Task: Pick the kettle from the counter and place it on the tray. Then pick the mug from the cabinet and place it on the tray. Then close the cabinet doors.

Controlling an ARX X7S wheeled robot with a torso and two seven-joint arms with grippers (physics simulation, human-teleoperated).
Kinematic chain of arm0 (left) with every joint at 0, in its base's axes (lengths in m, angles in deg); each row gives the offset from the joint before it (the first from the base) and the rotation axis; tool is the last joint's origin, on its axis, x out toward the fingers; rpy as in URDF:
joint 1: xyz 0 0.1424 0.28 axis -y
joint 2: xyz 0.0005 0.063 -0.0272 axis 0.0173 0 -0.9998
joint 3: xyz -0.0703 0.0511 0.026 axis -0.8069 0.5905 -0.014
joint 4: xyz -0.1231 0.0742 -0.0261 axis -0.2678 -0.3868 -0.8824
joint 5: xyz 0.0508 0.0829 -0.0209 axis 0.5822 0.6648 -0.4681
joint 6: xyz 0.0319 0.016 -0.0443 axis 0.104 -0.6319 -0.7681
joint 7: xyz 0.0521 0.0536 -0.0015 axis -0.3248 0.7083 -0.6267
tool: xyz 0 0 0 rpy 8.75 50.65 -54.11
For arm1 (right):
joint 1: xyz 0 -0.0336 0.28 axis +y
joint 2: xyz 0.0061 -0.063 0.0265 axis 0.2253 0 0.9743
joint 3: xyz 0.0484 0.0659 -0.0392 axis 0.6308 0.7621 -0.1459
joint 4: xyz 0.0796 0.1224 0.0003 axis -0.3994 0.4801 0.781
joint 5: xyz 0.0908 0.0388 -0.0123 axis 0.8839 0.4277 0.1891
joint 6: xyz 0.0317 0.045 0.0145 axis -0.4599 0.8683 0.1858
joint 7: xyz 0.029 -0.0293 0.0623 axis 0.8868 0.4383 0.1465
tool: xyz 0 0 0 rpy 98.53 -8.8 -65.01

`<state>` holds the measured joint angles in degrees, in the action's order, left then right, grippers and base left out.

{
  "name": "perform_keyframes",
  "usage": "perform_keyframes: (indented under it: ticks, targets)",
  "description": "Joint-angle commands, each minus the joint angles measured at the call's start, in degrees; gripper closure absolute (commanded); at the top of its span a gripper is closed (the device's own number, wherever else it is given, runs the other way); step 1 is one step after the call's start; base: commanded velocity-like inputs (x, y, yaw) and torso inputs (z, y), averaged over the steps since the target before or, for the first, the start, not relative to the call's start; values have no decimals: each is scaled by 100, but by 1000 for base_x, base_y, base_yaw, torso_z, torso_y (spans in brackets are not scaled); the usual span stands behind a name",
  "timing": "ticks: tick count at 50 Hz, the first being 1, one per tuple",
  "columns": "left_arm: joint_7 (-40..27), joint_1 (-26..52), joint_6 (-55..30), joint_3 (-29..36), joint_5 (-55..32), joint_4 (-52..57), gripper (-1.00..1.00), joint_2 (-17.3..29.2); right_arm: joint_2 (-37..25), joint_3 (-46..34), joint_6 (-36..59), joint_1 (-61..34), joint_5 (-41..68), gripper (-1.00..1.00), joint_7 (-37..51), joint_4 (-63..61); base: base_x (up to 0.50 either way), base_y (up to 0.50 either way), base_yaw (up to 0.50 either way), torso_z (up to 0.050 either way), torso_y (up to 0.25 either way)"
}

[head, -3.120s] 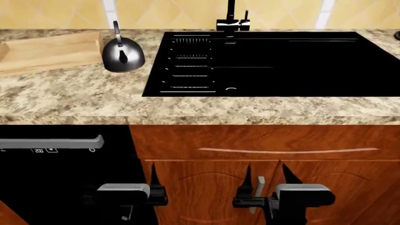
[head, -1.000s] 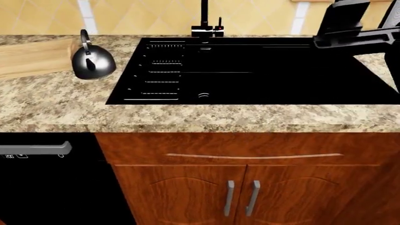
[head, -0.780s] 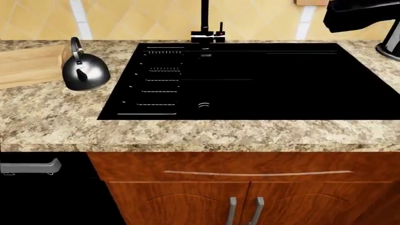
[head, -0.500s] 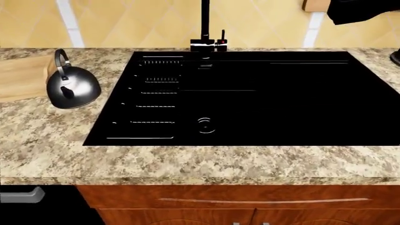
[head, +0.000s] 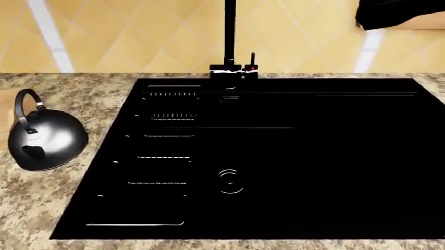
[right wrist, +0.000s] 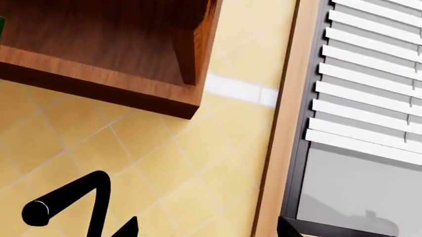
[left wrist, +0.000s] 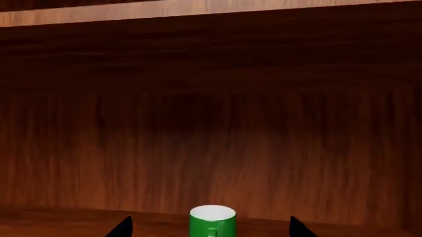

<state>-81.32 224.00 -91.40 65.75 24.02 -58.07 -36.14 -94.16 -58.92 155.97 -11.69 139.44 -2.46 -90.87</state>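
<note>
The dark-steel kettle (head: 45, 139) with its black arched handle stands on the speckled counter (head: 83, 91) at the far left of the head view, left of the black sink. The tray is mostly out of view. The green mug (left wrist: 212, 221) with a white inside stands on the wooden cabinet shelf (left wrist: 66, 222) in the left wrist view, its handle facing the camera. My left gripper (left wrist: 207, 229) is open, its two tips either side of the mug and short of it. My right gripper (right wrist: 207, 229) is open and empty, raised before the yellow tiled wall.
The black sink (head: 278, 156) with a tall black tap (head: 230, 39) fills the middle of the head view. A dark part of my right arm (head: 399, 13) shows at the top right. The wall cabinet's underside (right wrist: 99, 79) and a window blind (right wrist: 369, 84) show in the right wrist view.
The head view has risen and closed in on the counter: lower cabinet doors and most of the tray have left the picture, and the kettle and sink look larger. Both grippers went up out of view.
</note>
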Motion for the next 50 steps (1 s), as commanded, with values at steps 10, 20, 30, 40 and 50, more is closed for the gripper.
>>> perform_keyframes:
  ticks: [10,20,30,40,50]
  targets:
    - [76,0,186,-118,378,-388,-100,3,-8,-35,-93,140,-207,-100,-136,27,500,0,0,0,1]
    - [-103,0,392,-13,305,-1378,-100,4,3,-16,-207,333,-385,-100,-241,-42,98,0,0,0,1]
    - [-443,-380,395,158,79,-2094,-100,33,36,-41,-310,561,-638,-100,-395,-85,0,0,0,0,0]
    - [-495,-705,316,149,50,-2094,100,38,43,-65,-427,806,-934,-100,-598,-88,0,0,0,0,0]
    - [-514,-690,422,176,38,-2094,100,34,15,-51,-484,886,-940,-100,-615,-112,0,0,0,0,0]
